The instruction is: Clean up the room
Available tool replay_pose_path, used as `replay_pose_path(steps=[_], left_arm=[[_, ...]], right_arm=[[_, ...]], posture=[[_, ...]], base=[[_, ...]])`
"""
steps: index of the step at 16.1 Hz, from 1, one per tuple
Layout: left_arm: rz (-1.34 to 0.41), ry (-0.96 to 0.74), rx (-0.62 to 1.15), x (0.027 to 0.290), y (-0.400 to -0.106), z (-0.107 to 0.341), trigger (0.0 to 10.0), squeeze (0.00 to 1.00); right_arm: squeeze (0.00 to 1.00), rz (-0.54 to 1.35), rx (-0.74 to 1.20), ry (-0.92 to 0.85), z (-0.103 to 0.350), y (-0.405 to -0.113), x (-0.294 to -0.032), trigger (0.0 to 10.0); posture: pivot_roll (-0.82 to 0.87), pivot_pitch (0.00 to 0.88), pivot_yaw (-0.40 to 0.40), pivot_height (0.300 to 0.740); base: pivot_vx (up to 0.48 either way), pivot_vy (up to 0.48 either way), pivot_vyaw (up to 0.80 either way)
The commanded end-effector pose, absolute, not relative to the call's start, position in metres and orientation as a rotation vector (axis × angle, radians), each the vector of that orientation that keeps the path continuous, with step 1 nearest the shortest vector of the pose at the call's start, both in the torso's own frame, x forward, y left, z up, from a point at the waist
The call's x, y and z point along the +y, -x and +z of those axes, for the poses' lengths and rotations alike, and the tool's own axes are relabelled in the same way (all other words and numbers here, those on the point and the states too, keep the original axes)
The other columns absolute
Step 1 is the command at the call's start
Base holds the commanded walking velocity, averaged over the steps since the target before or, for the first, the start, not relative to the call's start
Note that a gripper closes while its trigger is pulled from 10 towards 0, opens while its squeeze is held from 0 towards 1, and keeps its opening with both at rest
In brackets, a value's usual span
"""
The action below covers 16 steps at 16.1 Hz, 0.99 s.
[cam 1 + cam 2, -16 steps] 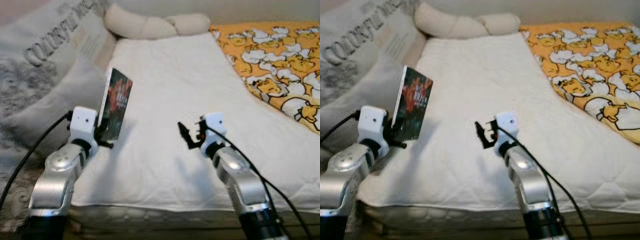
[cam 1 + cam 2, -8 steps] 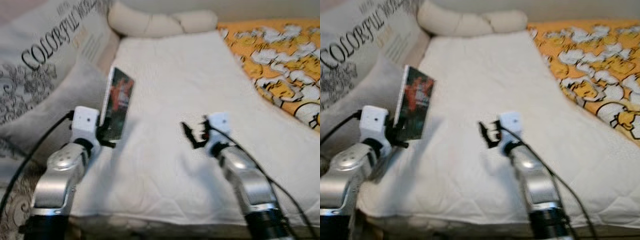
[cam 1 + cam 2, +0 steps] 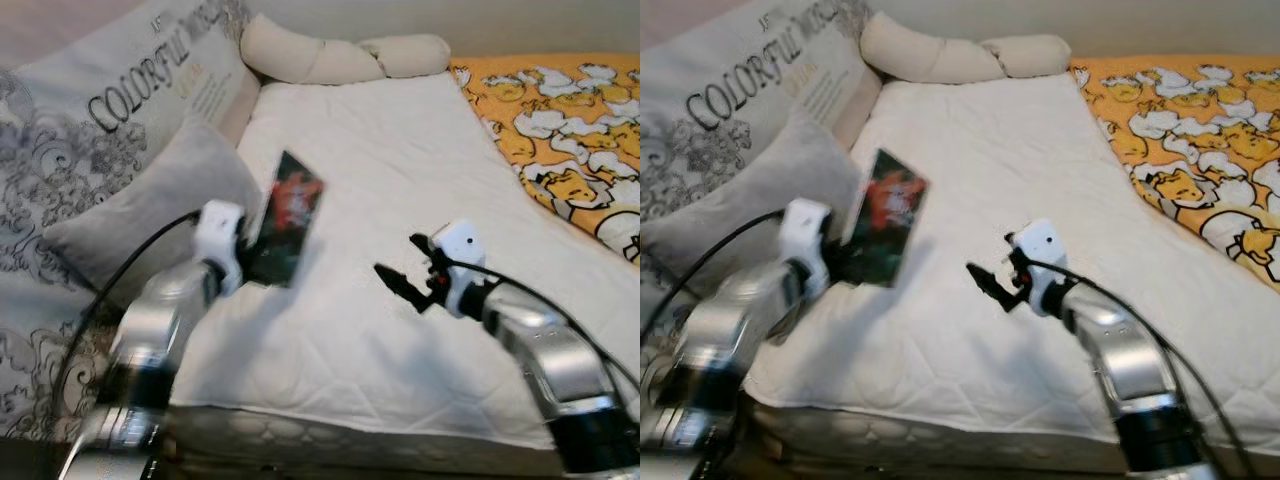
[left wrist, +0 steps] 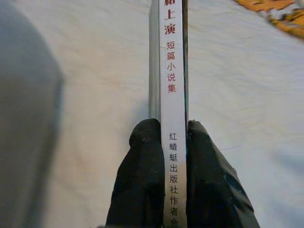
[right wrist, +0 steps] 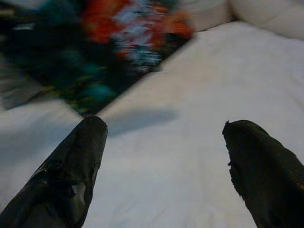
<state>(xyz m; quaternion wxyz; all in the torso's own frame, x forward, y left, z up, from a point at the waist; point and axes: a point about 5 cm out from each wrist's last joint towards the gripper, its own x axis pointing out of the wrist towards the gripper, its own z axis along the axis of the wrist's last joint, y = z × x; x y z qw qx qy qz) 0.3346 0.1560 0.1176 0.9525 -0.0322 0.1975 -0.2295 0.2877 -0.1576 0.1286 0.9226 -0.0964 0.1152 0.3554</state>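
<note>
Currently your left gripper [image 4: 164, 142] is clamped on the spine of a book [image 3: 285, 232] (dark cover, red print), holding it tilted above the white mattress [image 3: 400, 180], near the grey pillow [image 3: 150, 215]. Your right gripper [image 5: 164, 166] hovers wide open, holding nothing, just right of it.

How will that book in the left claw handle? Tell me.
Likely stiff: the book stands out flat from the left claw without sagging. Probably light, since it looks thin along its spine. It may swing, being pinched only at one end and tilted above the mattress.
</note>
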Motion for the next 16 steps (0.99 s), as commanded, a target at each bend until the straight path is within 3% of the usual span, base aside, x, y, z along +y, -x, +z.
replay_pose_path(steps=[1, 5, 10, 13, 16], left_arm=[[-0.478, 0.183, 0.417, 0.157, -0.345, 0.122, 10.0, 0.0], [-0.469, 0.484, 0.562, 0.147, -0.36, 0.111, 10.0, 0.0], [-0.429, 0.589, 0.673, 0.133, -0.36, 0.088, 10.0, 0.0], [-0.383, 0.553, 0.7, 0.135, -0.357, 0.077, 10.0, 0.0], [-0.363, 0.379, 0.723, 0.141, -0.354, 0.069, 10.0, 0.04]], right_arm=[[0.0, 0.812, 0.249, 0.221, 0.136, -0.285, -0.157, 10.0], [0.0, 0.948, 0.318, 0.261, 0.146, -0.275, -0.163, 10.0], [0.0, 1.05, 0.429, 0.311, 0.149, -0.261, -0.165, 10.0], [0.0, 1.117, 0.472, 0.311, 0.151, -0.248, -0.157, 10.0], [0.0, 1.121, 0.526, 0.308, 0.148, -0.237, -0.159, 10.0]], posture=[[-0.07, 0.0, 0.1, 0.74], [-0.11, 0.0, 0.106, 0.74], [-0.19, 0.0, 0.125, 0.74], [-0.23, 0.036, 0.118, 0.74], [-0.25, 0.057, 0.11, 0.74]], base=[[0.0, 0.0, 0.0], [0.0, 0.0, 0.0], [0.0, 0.0, 0.0], [0.0, 0.0, 0.0], [0.0, 0.0, 0.0]])
